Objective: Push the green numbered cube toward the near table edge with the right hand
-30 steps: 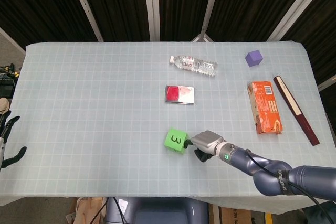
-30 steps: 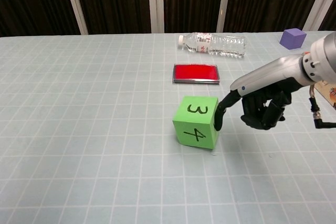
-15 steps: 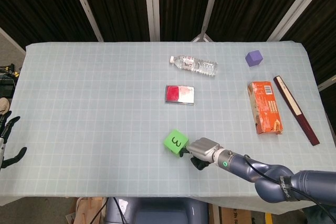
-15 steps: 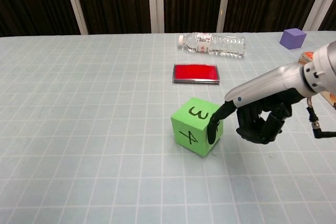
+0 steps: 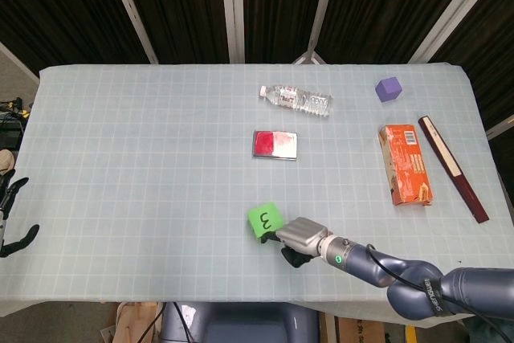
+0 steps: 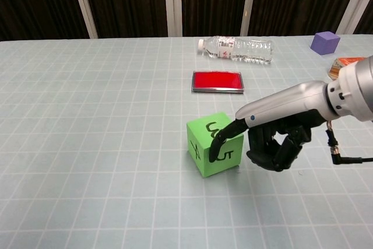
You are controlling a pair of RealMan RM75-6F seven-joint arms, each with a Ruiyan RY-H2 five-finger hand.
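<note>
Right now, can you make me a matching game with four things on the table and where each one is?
Things:
1. green cube
2. water bottle
3. purple cube
4. red tin

Places:
A. lying on its side at the far end of the table
B. flat, between the bottle and the green cube
C. touched by a finger of the right hand
D. far right corner, alone

Pairs: 1-C, 2-A, 3-D, 4-B

A table under a pale blue gridded cloth fills the scene, backed by dark ribbed wall panels split by pale metal struts
</note>
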